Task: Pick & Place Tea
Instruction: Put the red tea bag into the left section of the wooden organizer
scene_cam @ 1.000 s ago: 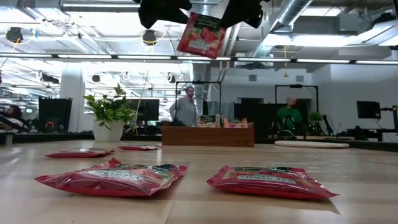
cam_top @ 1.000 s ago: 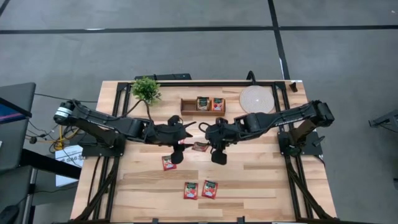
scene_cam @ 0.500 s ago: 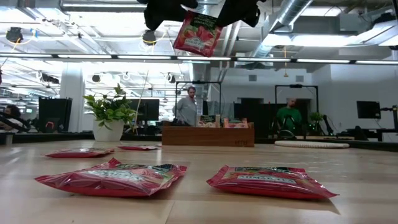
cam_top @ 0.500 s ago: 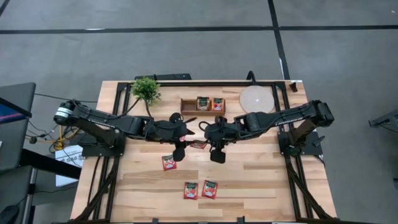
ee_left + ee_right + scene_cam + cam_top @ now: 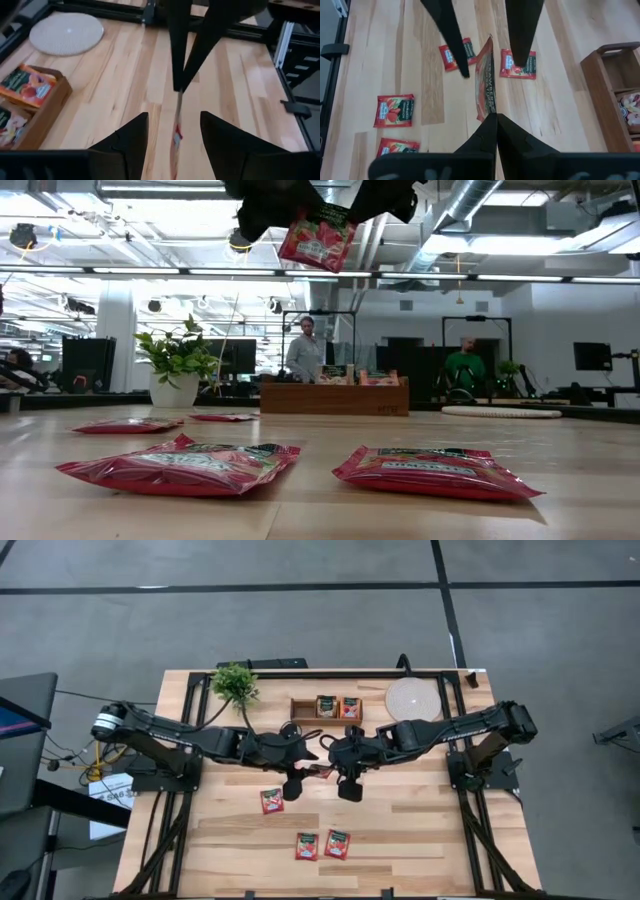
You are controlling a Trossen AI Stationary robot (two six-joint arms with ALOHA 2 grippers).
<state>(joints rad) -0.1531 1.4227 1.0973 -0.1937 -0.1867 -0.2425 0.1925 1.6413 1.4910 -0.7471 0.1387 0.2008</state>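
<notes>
i see my right gripper point(image 5: 491, 116) pinching 1 red flat square tea sachet point(image 5: 486, 80) mid-air above table centre, the left gripper point(image 5: 174, 131) spread around it; closing off-centre could drop it.

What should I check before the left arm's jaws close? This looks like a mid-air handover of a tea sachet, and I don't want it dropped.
1. Right gripper has its jaws shut on the red sachet: ok.
2. Left gripper has its jaws open: ok.
3. The sachet hangs edge-on between the left jaws, one on each side: ok.
4. The sachet is lifted well clear of the table: ok.
5. The left jaws reach far enough along the sachet for a firm grip: cannot tell.
6. The wooden tray shows free room beside its two sachets: ok.
</notes>
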